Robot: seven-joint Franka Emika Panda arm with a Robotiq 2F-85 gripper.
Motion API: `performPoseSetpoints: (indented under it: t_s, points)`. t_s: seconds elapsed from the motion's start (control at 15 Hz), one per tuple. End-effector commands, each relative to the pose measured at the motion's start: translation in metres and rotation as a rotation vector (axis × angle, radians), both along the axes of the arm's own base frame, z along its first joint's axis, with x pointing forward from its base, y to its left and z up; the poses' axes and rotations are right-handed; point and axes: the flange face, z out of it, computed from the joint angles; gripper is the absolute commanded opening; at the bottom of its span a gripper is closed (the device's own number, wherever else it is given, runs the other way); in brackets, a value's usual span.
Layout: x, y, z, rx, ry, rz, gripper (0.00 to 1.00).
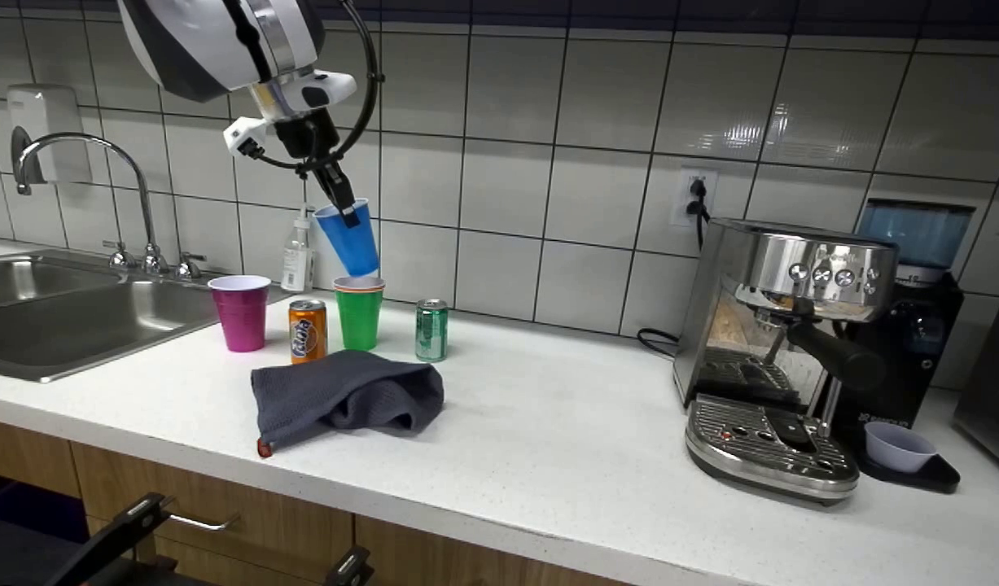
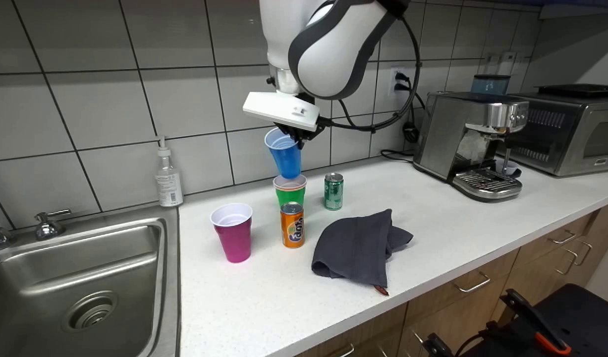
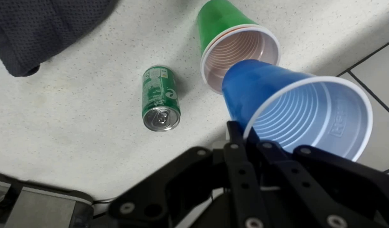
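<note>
The tool grasps the blue plastic cup, pinching its wall at the rim. The cup hangs tilted, its base at the mouth of the green plastic cup on the surface; whether they touch is unclear. Careful handling likely means a steady pinch, levelling and centring it before any lowering, clear of the green soda can.

The tool pinches the wall of a blue cup at its white rim, the ridged inside showing. The cup's base overlaps the mouth of a green cup; whether they touch is unclear. A green can stands near them on the speckled desk. A dark cloth lies at top left, a metal appliance at bottom left, tiles at right.
</note>
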Motion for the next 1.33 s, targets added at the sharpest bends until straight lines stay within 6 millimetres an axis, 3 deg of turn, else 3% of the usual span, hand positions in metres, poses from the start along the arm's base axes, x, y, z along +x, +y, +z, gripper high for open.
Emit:
performPoseSetpoints:
  t_s: [0.0,1.27]
  points:
    - [-0.003,-0.006,0.005,0.009,0.008,-0.037,0.01]
    - [0.0,-0.001,-0.006,0.041,0.038,-0.049,0.01]
